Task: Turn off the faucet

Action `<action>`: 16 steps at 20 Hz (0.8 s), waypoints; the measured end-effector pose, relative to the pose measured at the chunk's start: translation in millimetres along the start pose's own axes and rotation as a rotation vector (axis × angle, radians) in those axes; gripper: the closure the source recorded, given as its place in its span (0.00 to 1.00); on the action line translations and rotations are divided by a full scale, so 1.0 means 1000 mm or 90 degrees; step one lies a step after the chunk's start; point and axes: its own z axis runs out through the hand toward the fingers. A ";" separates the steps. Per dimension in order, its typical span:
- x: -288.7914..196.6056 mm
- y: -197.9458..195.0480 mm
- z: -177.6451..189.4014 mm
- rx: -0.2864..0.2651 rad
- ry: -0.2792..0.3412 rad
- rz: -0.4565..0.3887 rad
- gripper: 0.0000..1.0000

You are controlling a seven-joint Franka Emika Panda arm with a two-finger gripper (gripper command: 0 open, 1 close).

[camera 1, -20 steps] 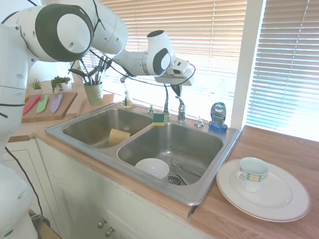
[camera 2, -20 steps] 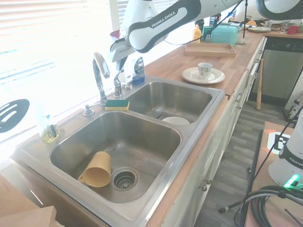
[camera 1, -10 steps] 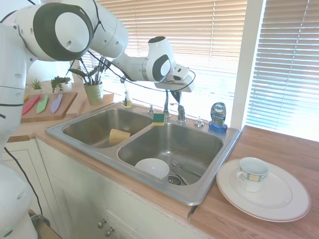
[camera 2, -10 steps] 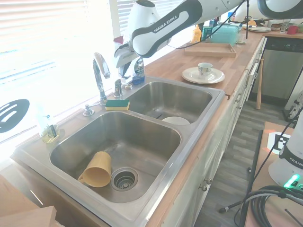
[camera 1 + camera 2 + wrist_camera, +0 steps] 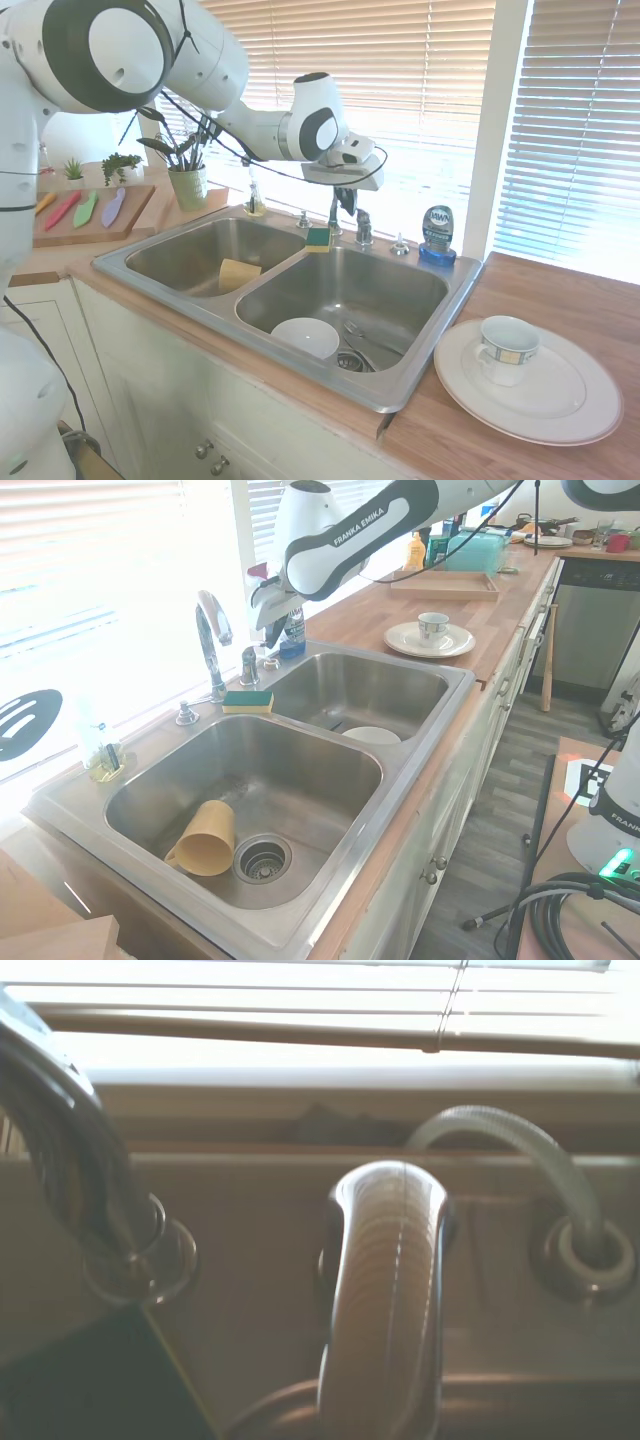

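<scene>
One gripper point(image 5: 347, 196): hangs just above the lever handle point(image 5: 364, 227); whether the jaws are open or closed cannot be told.
Faucet point(image 5: 210, 640): at the sink's point(image 5: 420, 375) 12 o'clock rim, spout beside the sponge point(image 5: 318, 238).

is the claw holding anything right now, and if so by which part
Nothing is held. The claw hangs just above the faucet's lever handle, not clamped on it. Whether its fingers are open cannot be told.
</scene>
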 end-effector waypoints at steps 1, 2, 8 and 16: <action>-0.007 0.005 -0.004 -0.022 -0.021 -0.001 1.00; -0.014 0.010 -0.007 -0.043 -0.040 -0.002 1.00; -0.064 0.065 0.018 -0.126 -0.126 0.006 1.00; -0.114 0.104 -0.006 -0.128 -0.137 0.001 0.00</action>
